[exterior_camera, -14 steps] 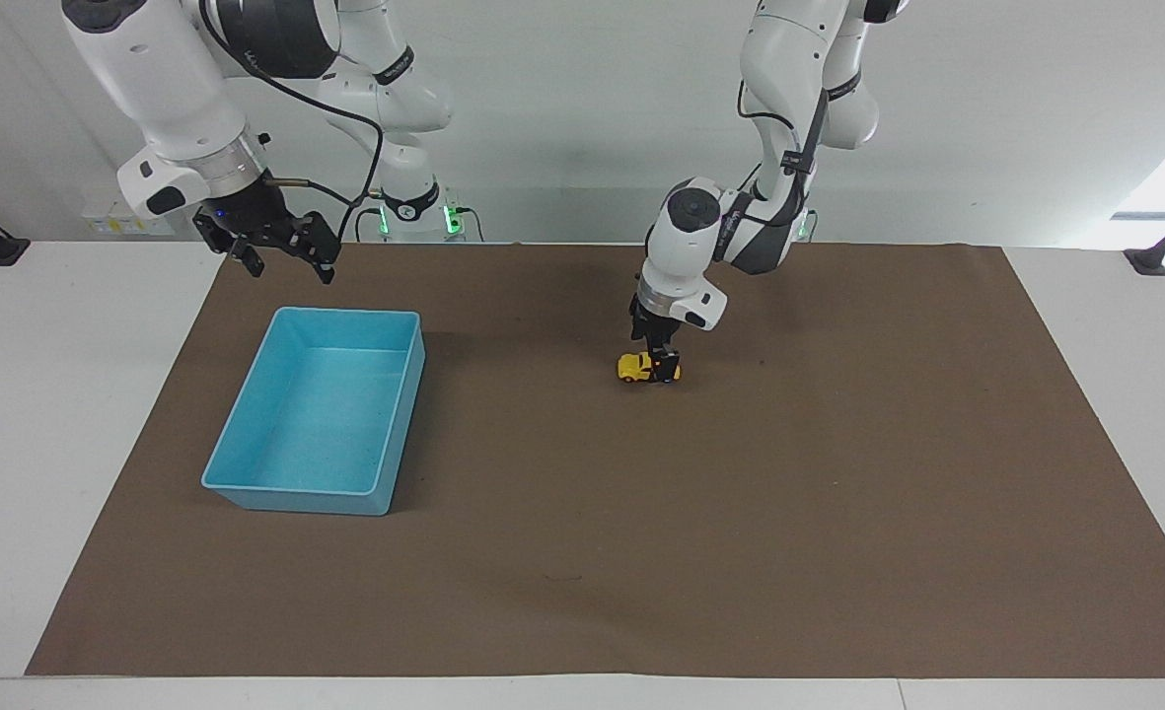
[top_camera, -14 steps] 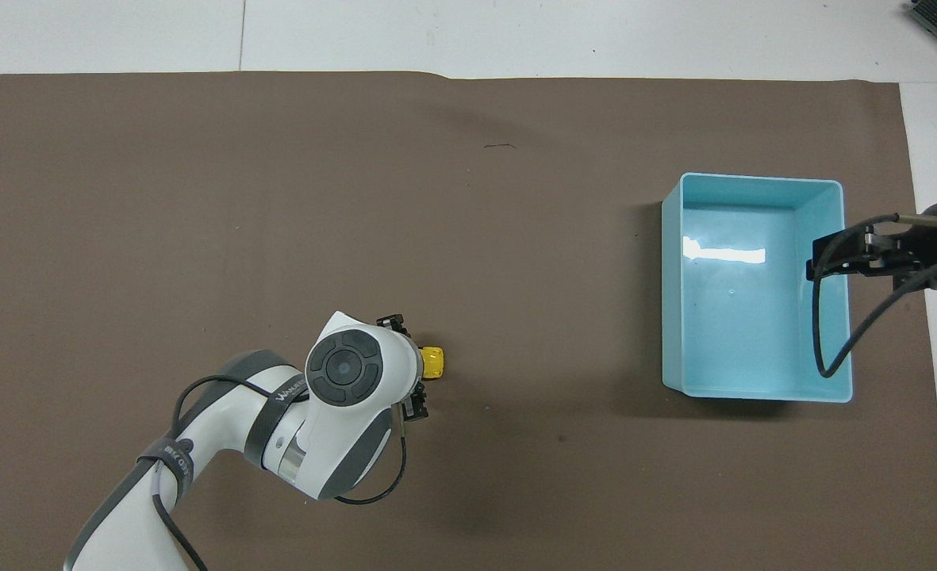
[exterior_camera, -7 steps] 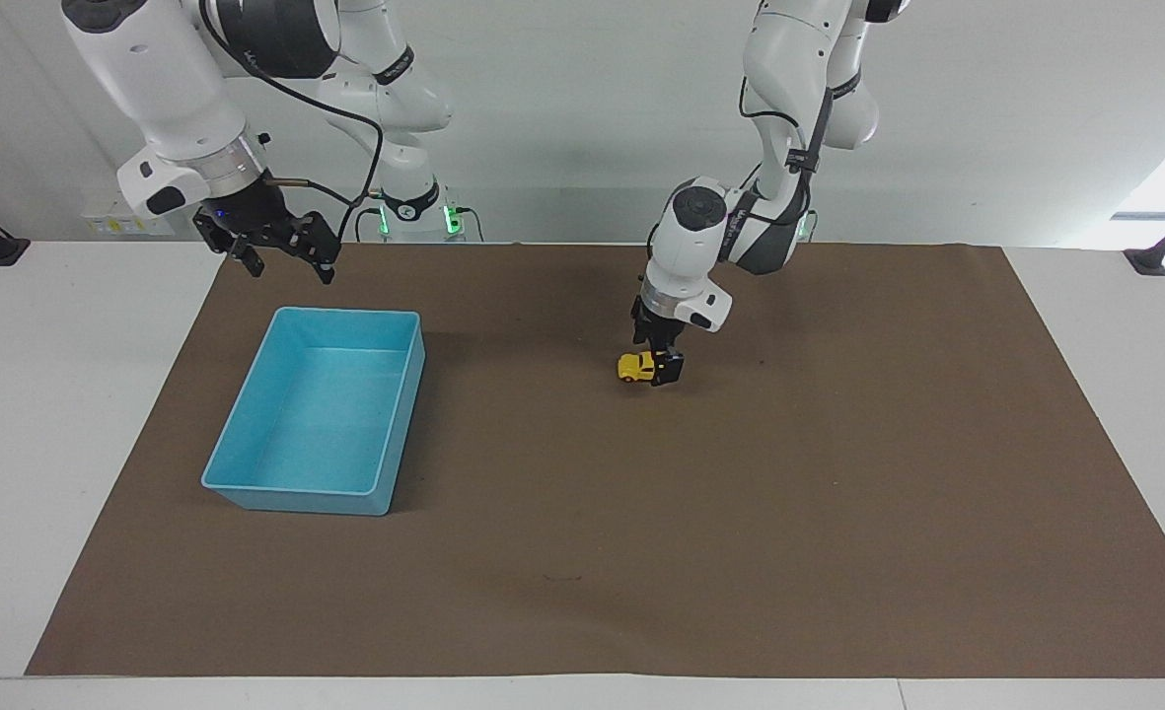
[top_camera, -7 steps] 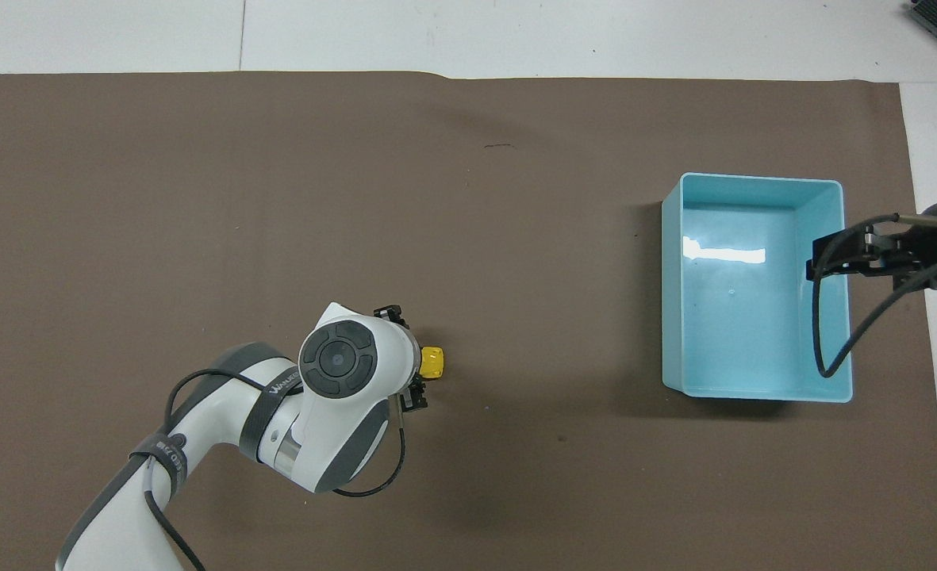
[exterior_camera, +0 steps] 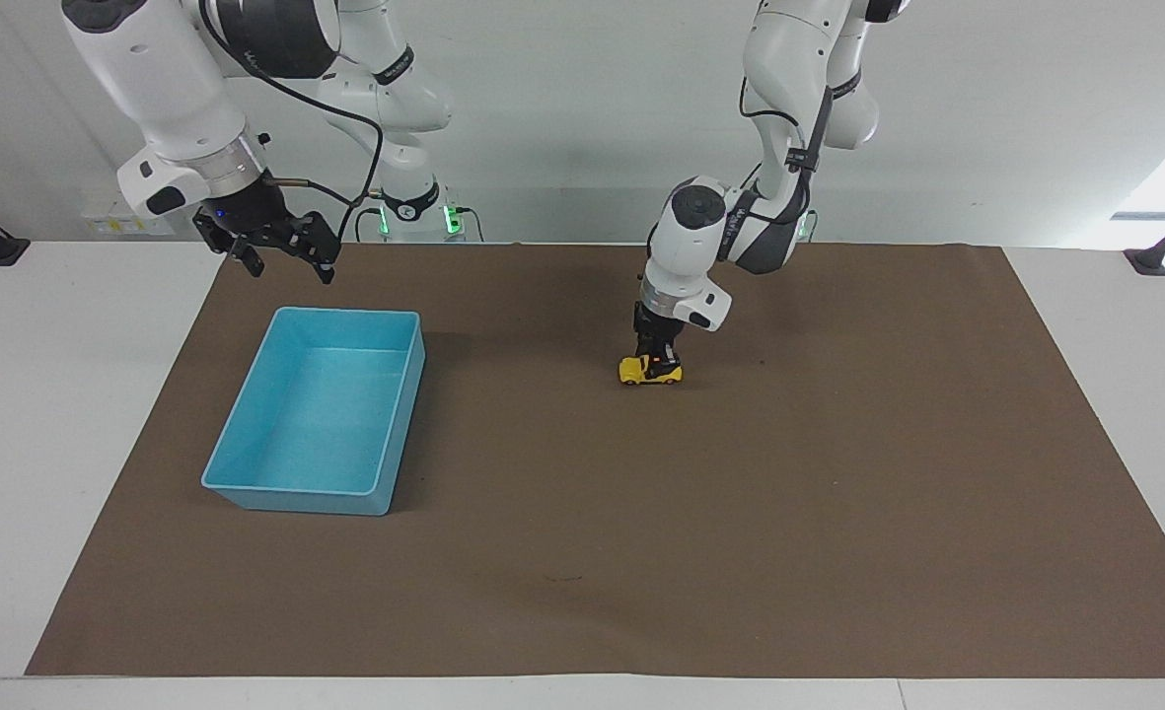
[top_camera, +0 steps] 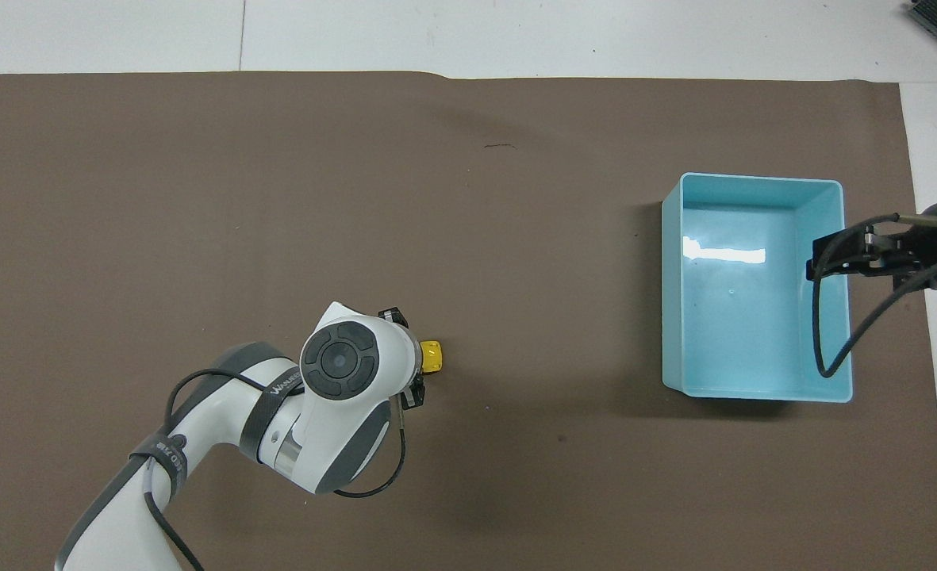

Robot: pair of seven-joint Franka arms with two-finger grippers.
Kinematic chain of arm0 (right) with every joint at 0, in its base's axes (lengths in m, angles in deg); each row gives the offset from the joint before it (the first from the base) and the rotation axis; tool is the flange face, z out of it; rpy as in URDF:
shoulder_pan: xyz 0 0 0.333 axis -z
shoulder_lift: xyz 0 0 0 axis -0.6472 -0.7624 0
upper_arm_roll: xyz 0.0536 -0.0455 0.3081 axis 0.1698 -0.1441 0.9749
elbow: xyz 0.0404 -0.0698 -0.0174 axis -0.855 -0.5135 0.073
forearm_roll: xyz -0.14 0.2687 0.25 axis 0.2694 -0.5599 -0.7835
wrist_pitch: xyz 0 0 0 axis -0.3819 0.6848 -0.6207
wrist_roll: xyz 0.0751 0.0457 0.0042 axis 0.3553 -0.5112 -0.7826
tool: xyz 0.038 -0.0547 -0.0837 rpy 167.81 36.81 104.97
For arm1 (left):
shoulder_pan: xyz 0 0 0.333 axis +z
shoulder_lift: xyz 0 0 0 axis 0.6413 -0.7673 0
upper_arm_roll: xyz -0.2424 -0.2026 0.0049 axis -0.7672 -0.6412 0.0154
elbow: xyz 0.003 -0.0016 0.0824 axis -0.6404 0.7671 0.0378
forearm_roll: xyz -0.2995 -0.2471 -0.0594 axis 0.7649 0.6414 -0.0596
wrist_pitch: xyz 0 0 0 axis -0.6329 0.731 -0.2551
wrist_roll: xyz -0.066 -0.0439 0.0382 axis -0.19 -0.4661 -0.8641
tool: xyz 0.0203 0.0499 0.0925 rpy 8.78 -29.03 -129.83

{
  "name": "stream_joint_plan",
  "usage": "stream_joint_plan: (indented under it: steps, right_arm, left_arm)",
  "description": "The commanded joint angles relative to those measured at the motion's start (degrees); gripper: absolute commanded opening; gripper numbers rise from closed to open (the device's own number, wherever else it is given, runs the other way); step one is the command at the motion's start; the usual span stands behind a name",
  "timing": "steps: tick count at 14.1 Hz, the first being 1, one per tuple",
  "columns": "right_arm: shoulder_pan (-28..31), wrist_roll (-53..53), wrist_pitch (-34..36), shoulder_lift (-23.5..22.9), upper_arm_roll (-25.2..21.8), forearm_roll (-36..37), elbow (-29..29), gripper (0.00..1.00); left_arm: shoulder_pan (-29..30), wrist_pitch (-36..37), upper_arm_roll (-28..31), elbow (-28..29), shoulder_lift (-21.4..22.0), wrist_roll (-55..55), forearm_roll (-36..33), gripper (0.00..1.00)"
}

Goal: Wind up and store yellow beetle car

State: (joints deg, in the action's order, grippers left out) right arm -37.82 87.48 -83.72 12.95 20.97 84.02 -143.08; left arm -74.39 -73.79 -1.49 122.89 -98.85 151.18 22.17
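Item: yellow beetle car point(exterior_camera: 650, 372), a tiny bright yellow toy with a rounded body, dark windows and small black wheels. It stands on its wheels on the brown mat point(exterior_camera: 838, 513), about midway between the mat's two short edges and closer to the long edge at the robots' end. From overhead only one yellow end of the car point(top_camera: 432, 357) shows; the wrist covers the remainder.

Container: blue bin point(exterior_camera: 247, 473), an open rectangular tub, light blue, set on the mat toward the right arm's end, well apart from the car. Nothing lies in it.

Writing: a dark band around the left forearm carries pale lettering point(top_camera: 282, 388), too small to read. No label is legible on the car or the bin.

Left arm: comes in from its base, bends at the elbow and turns its wrist straight down over the car. Left gripper point(exterior_camera: 659, 360) stands vertical with its fingers closing around the car, the car's wheels on the mat.

Right arm: waits raised, forearm sloping down. Right gripper point(exterior_camera: 276, 251) hangs over the bin's rim, jaws spread and holding nothing.
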Motion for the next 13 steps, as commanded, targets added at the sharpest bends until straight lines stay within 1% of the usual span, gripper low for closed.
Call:
stream_joint_plan:
  steps: [1,6,8,9,11,13]
  right_arm:
    - [0.5,-1.0,0.9,-0.8,0.4,-0.6,1.4,1.00]
    - [0.5,-1.0,0.9,-0.8,0.4,-0.6,1.4,1.00]
    - [0.5,-1.0,0.9,-0.8,0.4,-0.6,1.4,1.00]
    - [0.5,-1.0,0.9,-0.8,0.4,-0.6,1.4,1.00]
    - [0.5,-1.0,0.9,-0.8,0.4,-0.6,1.4,1.00]
    - [0.5,-1.0,0.9,-0.8,0.4,-0.6,1.4,1.00]
  left_arm:
    - [0.5,0.9,0.5,0.0,-0.2,0.0,-1.0,0.03]
    - [2.9,1.4,0.6,1.4,0.1,-1.7,-1.1,0.04]
    - [4.7,1.7,0.5,2.2,0.3,-2.8,-1.1,0.05]
    - [6.3,1.7,0.4,2.5,0.3,-2.9,-1.1,0.07]
    - [7.7,1.7,0.5,3.6,0.6,-3.2,-1.1,0.08]
    - [9.6,1.7,0.5,4.8,0.9,-5.7,-1.1,0.08]
